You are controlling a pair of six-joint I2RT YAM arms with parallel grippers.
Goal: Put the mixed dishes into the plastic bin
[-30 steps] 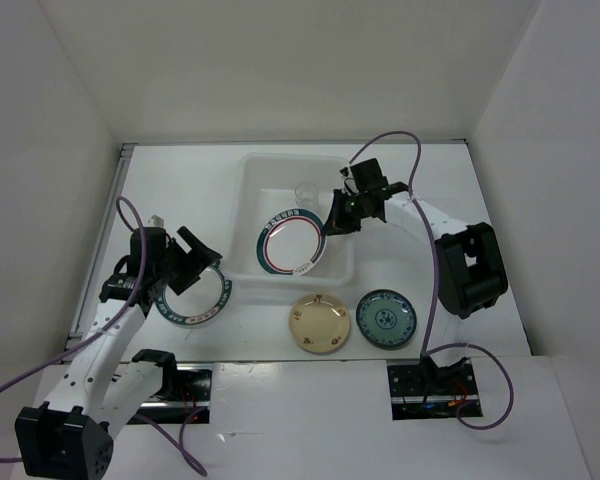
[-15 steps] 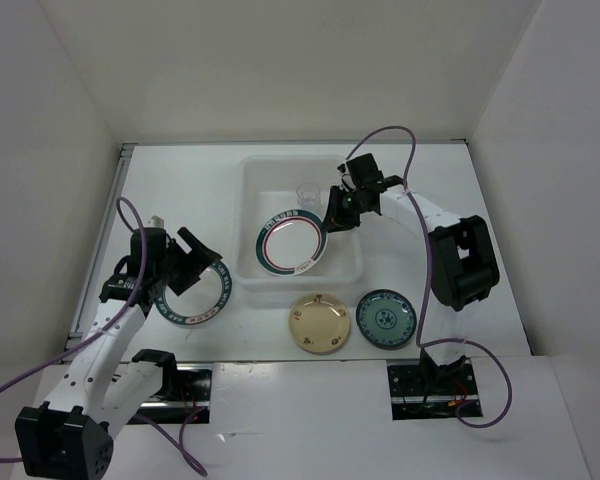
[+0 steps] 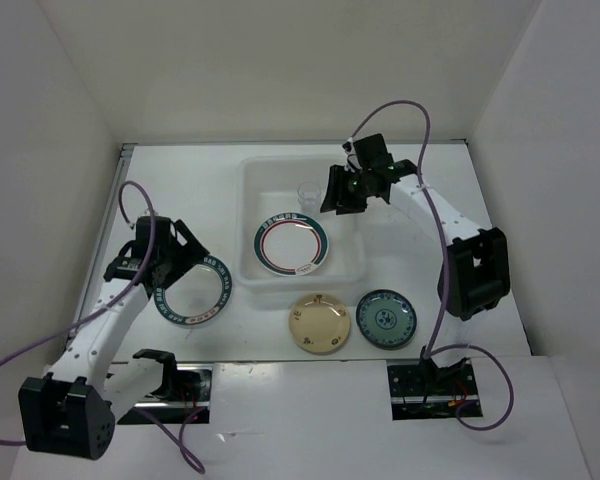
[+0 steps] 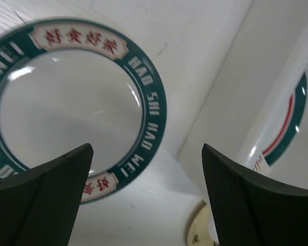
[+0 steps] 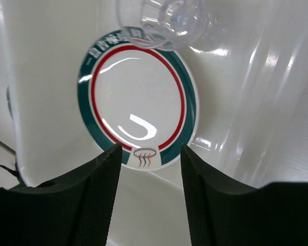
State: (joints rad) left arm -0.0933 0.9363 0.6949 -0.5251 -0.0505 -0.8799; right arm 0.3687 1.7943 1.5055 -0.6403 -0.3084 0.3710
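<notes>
Your left fingers (image 4: 41, 197) are apart above the teal-rimmed plate (image 4: 66, 105), 9 o'clock from the plastic bin (image 3: 249, 215). Your right fingers (image 5: 100, 205) are apart above the bin.

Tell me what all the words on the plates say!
"HAO SHI HAO WEI": on the rim of the teal-rimmed plate.
"WEI": same rim, farther round, partly cut off.
Red Chinese characters in that rim's cream panels: "好食好味".
Characters on the green-and-red-rimmed plate: too small to read.
</notes>
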